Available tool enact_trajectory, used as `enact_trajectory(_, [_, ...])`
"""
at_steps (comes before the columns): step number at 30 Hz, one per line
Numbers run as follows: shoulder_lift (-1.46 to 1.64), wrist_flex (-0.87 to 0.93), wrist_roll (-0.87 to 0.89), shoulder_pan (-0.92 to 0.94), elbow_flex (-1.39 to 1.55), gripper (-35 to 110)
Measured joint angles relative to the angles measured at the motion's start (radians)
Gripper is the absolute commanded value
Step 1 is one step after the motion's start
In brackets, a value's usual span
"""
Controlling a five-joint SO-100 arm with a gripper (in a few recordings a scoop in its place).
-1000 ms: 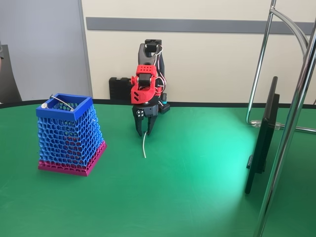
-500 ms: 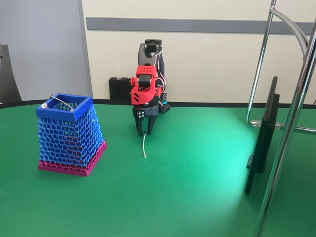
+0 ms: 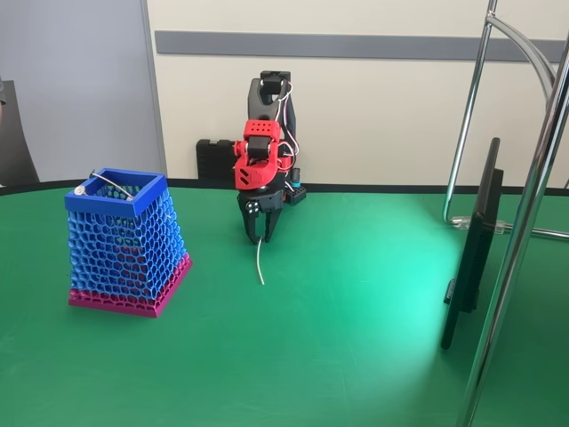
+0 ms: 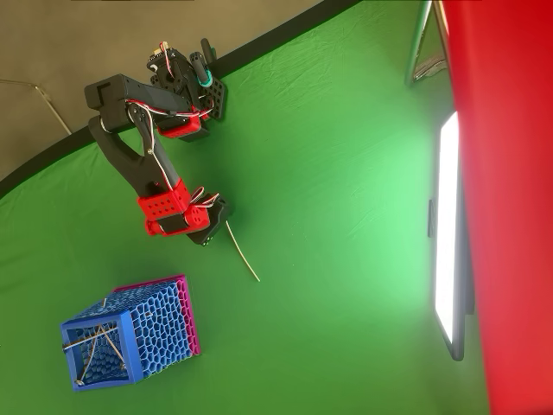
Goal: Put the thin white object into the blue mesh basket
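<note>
Not yet pinching top end of thin white object (image 3: 259, 264), claw (image 3: 260, 238) points down near table's (image 3: 356, 338) back edge; strip's lower end touches table, blue mesh basket (image 3: 124, 242) well apart.

Arm folded forward, wrist pitched down; end effector (image 3: 259, 238) pointing down, fingers nearly closed.

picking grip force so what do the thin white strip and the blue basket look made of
The thin white strip: probably flexible plastic or coated wire, judging by its slender, slightly curved shape; finish too small to tell. The blue mesh basket: likely rigid matte plastic, possibly 3D-printed, with honeycomb walls, a solid rim and a magenta base band.
</note>
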Motion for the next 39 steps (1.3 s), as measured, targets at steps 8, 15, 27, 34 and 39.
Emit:
enact_trajectory(8, [0.0,0.002,-0.008,0.014,0.012,13])
enact_trajectory(15, [0.0,-0.003,-0.009,0.021,0.014,10])
enact_trajectory(27, [0.0,-0.002,-0.025,0.021,0.017,7])
enact_trajectory(34, [0.0,-0.003,-0.026,0.018,0.017,4])
enact_trajectory(39, [0.015,-0.003,-0.044,0.017,0.017,2])
